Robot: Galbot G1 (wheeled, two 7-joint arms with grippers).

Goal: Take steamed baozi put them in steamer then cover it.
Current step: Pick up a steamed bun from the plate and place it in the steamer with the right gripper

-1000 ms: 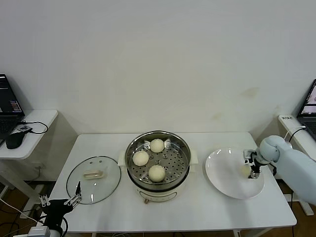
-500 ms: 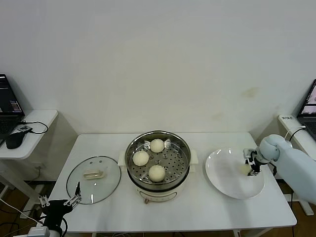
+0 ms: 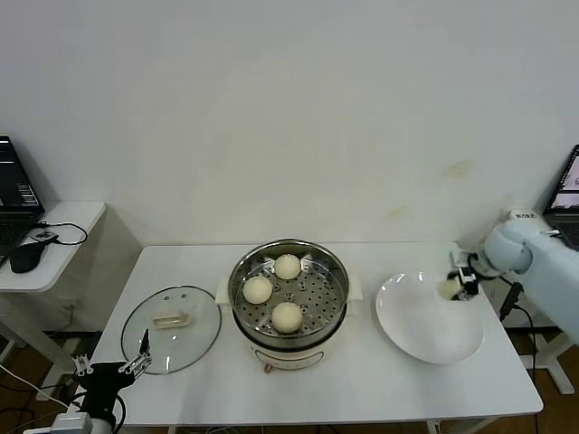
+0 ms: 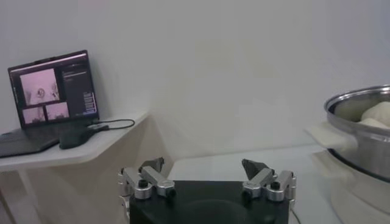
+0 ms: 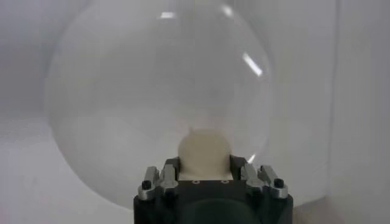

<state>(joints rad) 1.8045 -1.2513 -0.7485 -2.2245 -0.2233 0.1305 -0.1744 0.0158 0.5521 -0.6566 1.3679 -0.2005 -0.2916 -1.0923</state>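
Gripping last baozi between closed fingers, right pincer hangs over plate; left pincer open.

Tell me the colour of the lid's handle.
Cream, on the clear glass cover; the head view shows it best.

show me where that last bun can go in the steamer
The bare patch is the tray's right half, between the three buns and the steamer's right wall. The left and middle are crowded. The right gripper holds the fourth bun above the plate.
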